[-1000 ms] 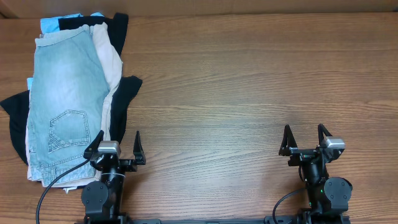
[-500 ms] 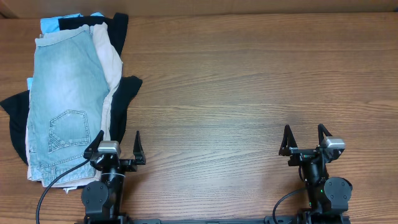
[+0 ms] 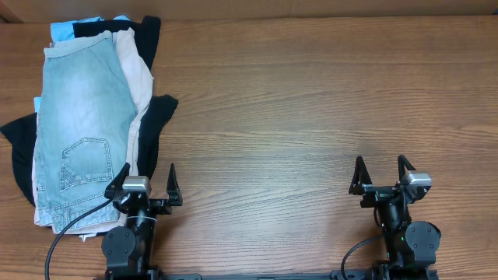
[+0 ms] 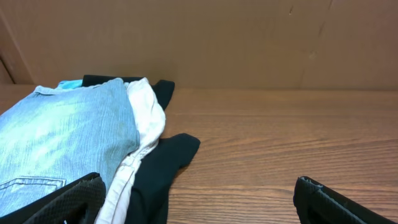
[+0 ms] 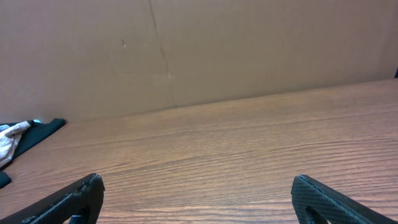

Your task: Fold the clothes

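A pile of clothes lies at the table's left side. Light-wash denim shorts (image 3: 82,124) with a stitched pocket lie on top, over beige shorts (image 3: 140,78), a black piece (image 3: 159,113) and a sky-blue piece (image 3: 62,29). The left wrist view shows the denim (image 4: 56,140), beige (image 4: 146,118) and black (image 4: 165,165) pieces. My left gripper (image 3: 144,177) is open and empty, just right of the pile's near end. My right gripper (image 3: 381,169) is open and empty over bare wood at the near right, also in its wrist view (image 5: 199,186).
The wooden table (image 3: 311,101) stretches to the right of the pile. A brown cardboard wall (image 4: 217,37) stands along the table's far edge and also shows in the right wrist view (image 5: 217,43).
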Robot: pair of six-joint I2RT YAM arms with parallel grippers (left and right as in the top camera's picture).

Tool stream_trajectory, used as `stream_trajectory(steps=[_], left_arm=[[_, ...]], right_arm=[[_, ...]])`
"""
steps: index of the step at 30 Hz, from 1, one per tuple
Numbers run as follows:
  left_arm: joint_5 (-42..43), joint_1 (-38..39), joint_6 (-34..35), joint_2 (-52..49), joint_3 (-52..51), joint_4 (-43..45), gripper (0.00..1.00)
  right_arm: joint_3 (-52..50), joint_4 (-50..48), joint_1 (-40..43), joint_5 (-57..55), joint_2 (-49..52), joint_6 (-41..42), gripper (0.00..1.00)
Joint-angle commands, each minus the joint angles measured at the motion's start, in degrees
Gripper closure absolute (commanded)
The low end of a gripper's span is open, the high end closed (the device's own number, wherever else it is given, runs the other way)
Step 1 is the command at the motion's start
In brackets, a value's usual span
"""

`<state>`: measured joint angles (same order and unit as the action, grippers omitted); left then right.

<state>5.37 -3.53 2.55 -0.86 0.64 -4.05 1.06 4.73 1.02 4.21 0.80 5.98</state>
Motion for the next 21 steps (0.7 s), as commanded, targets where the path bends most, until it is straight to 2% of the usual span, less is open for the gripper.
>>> stream_trajectory(steps=[1, 14, 18, 21], left_arm=[[0.44, -0.52, -1.29, 0.50, -0.37, 0.24, 0.00], [3.96, -0.52, -1.07, 0.50, -0.37, 1.31, 0.00], [7.23, -0.52, -1.05, 0.50, -0.35, 4.26, 0.00], [8.50, -0.52, 0.96, 0.50, 0.70, 5.68, 0.00]], right_arm=[[-0.59, -0.28, -0.26, -0.76, -0.61, 0.15, 0.00], [-0.59, -2.01, -0.26, 2.75, -0.63, 0.22, 0.00], [-0.59, -10.99, -0.26, 8.79, -0.63, 0.28, 0.00], [-0.57, -17.81, -0.26, 9.29, -0.63, 3.54, 0.00]])
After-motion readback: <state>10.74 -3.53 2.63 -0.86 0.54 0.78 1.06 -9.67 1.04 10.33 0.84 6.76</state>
